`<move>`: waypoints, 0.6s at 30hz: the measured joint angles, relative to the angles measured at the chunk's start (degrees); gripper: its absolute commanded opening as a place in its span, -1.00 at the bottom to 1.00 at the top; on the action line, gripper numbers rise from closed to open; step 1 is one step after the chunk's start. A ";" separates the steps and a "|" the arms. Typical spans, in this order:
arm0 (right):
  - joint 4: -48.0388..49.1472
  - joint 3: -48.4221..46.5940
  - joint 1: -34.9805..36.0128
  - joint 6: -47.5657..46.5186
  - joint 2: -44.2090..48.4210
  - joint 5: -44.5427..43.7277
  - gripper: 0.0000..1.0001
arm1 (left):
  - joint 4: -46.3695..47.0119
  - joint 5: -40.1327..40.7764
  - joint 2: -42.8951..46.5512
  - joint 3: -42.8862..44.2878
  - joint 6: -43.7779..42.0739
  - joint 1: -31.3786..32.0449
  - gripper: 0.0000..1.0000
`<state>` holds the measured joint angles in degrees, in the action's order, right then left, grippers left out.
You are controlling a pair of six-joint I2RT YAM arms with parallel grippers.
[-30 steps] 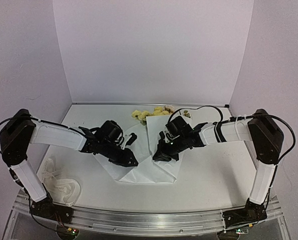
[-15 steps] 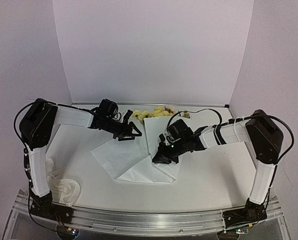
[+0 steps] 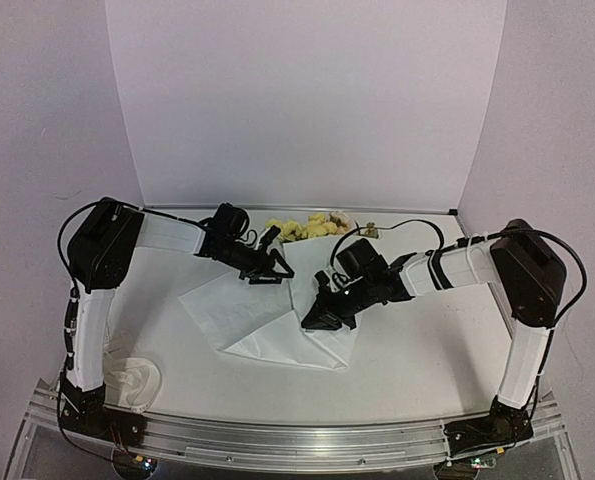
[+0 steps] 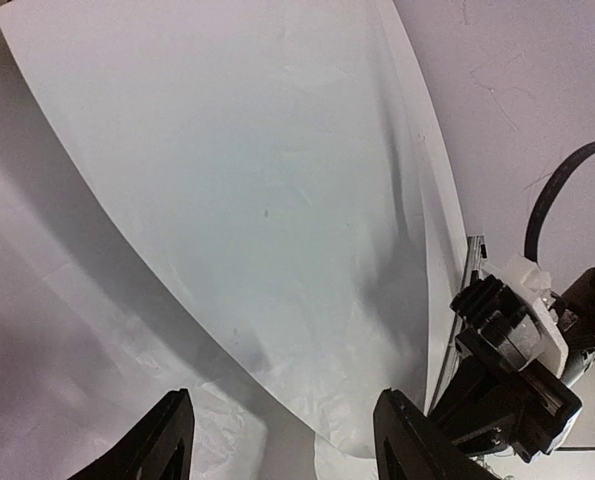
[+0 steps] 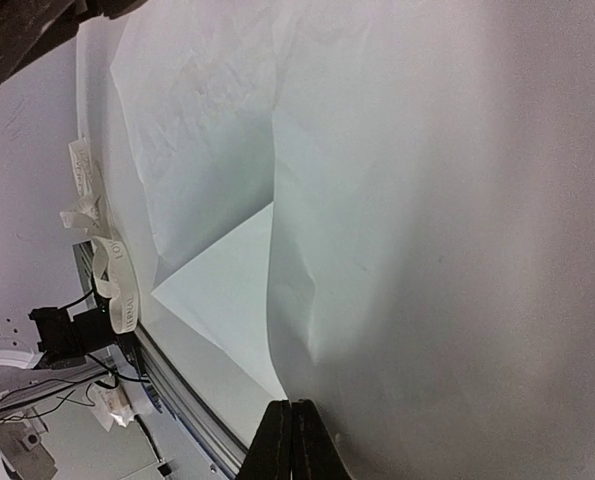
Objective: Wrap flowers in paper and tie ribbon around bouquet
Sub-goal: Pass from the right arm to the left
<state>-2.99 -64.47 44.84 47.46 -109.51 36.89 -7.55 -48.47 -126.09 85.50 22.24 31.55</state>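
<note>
Pressing my closed right gripper (image 3: 315, 318) onto the folded paper (image 3: 245, 310), apparently to pin it mid-table, I hold my left gripper (image 3: 272, 268) open and empty over the sheet's far side. The flowers (image 3: 302, 228) show near the table's (image 3: 427, 340) far edge, and the ribbon (image 3: 127, 378) lies by its front-left corner.

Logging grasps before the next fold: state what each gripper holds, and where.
Left gripper: open above the paper, holding nothing. Right gripper: shut, tips against the paper; whether it pinches it cannot be told.
</note>
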 measured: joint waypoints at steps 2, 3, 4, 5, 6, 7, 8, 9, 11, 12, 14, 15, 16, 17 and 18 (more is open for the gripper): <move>0.06 0.00 -0.20 0.28 0.00 0.90 -1.00 | 0.01 -0.06 -0.81 0.56 0.00 0.00 0.24; 0.12 -0.02 -0.25 0.41 0.00 1.41 -1.00 | 0.06 -0.07 -1.21 0.80 -0.02 0.00 0.23; 0.15 -0.02 -0.31 0.56 0.00 1.79 -1.00 | 0.03 -0.12 -1.57 1.11 -0.02 0.00 0.21; 0.19 -0.02 -0.37 0.70 0.00 2.20 -1.00 | 0.02 -0.19 -1.98 1.50 -0.02 0.00 0.20; 0.21 -0.02 -0.42 0.82 0.00 2.56 -1.00 | 0.08 -0.38 -2.43 1.96 -0.01 0.00 0.19; 0.24 -0.02 -0.46 0.95 0.00 2.90 -1.00 | 0.15 -0.52 -2.89 2.41 0.08 0.00 0.17; 0.27 -0.04 -0.53 1.19 0.00 3.20 -1.00 | 0.38 -0.69 -3.29 2.72 0.14 0.00 0.15; 0.29 -0.08 -0.57 1.44 -0.01 3.47 -1.00 | 0.56 -0.82 -3.63 2.94 0.22 0.00 0.11; 0.35 -0.28 -0.57 1.86 -0.02 3.91 -1.00 | 0.61 -1.01 -4.21 3.36 0.45 0.00 0.00; 0.35 -0.52 -0.55 2.08 -0.04 4.21 -1.00 | 0.85 -1.11 -4.49 3.66 0.61 0.00 -0.13; 0.41 -0.91 -0.57 2.32 -0.07 4.57 -1.00 | 1.64 -1.38 -5.04 4.27 1.02 0.00 -0.34; 0.42 -1.08 -0.57 2.38 -0.09 4.66 -1.00 | 1.95 -1.40 -5.19 4.48 1.42 0.00 -0.52; 0.42 -1.22 -0.57 2.43 -0.09 4.76 -0.98 | 2.45 -1.41 -5.26 4.51 1.68 0.00 -0.65; 0.42 -1.32 -0.57 2.53 -0.09 4.79 -0.90 | 2.77 -1.35 -5.26 4.51 1.78 0.00 -0.79; 0.40 -1.41 -0.57 2.60 -0.09 4.80 -0.81 | 3.09 -1.29 -5.26 4.51 1.88 0.00 -0.91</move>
<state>-2.58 -65.88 44.27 50.06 -109.60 41.69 -4.46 -49.76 -131.35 90.02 24.12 31.55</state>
